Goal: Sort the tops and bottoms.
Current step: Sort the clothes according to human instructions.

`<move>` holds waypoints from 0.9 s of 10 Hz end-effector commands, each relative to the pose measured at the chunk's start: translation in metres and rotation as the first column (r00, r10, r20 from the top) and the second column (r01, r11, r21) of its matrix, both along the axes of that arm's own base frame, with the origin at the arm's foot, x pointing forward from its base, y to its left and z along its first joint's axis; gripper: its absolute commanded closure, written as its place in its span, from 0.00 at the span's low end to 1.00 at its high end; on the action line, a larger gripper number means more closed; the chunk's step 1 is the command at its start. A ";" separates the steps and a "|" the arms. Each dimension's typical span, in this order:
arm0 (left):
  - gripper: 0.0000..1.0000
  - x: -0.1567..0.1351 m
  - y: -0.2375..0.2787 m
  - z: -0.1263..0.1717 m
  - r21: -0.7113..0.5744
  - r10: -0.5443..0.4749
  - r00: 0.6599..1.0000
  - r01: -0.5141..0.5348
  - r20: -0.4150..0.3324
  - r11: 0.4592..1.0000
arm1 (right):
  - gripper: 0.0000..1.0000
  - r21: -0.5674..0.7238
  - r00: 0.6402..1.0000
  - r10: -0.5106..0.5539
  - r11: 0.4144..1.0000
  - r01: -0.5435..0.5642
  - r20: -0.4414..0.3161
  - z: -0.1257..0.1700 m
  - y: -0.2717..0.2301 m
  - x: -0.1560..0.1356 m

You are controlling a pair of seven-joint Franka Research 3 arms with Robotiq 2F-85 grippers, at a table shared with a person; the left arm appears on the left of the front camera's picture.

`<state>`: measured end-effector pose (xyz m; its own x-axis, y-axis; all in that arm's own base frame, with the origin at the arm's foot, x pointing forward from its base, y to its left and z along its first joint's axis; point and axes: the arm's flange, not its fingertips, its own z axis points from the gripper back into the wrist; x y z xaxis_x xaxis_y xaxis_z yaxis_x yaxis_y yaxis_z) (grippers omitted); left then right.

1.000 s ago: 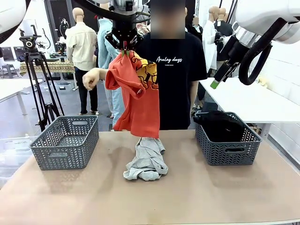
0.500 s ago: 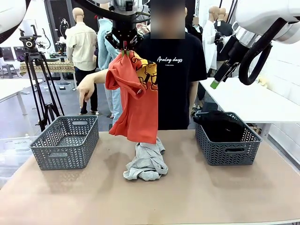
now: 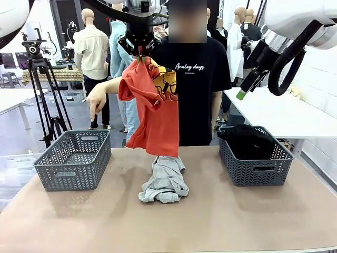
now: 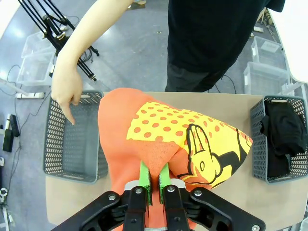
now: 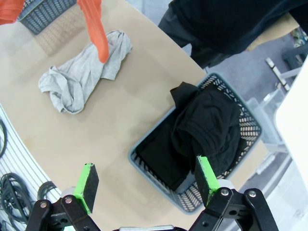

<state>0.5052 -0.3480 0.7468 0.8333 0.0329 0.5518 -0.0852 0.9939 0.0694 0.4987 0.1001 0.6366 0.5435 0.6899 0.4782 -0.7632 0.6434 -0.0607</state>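
High above the table's middle, my left gripper (image 3: 139,54) (image 4: 154,180) is shut on the orange T-shirt (image 3: 152,113) (image 4: 159,139) with a yellow print, which hangs free. The light grey shirt (image 3: 166,179) (image 5: 82,72) lies crumpled on the table under it. A black garment, the bottoms (image 3: 247,141) (image 5: 204,127), lies in the right basket (image 3: 255,169) (image 5: 154,171). My right gripper (image 3: 241,95) (image 5: 147,185) is open, raised above that basket. The person's hand (image 3: 96,103) (image 4: 65,91) points down at the left basket (image 3: 73,161) (image 4: 72,144).
The left grey basket holds nothing. A person in a black T-shirt (image 3: 197,89) stands at the far edge, behind the hanging shirt. A tripod (image 3: 45,89) stands on the floor off the table's left. Bare tabletop (image 3: 210,221) spreads in front of the grey shirt.
The person's hand opened from a fist and now points down at the left basket. The hanging orange T-shirt sways slightly. Neither arm has moved.
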 end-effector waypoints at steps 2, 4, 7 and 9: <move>1.00 -0.001 0.003 0.004 -0.003 0.004 1.000 -0.004 0.007 1.000 | 0.00 -0.003 1.000 0.002 1.000 -0.002 -0.003 0.000 0.001 0.001; 1.00 0.004 0.017 0.017 0.016 0.016 0.999 -0.017 0.040 1.000 | 0.00 -0.003 1.000 0.002 1.000 -0.002 -0.003 0.000 0.001 0.001; 1.00 -0.014 0.092 0.095 0.055 0.119 0.978 -0.130 0.170 0.990 | 0.00 -0.003 1.000 0.002 1.000 -0.002 -0.003 0.000 0.001 0.001; 1.00 -0.013 0.138 0.123 0.099 0.209 0.951 -0.237 0.228 0.967 | 0.00 -0.003 1.000 0.002 1.000 -0.002 -0.003 0.000 0.001 0.001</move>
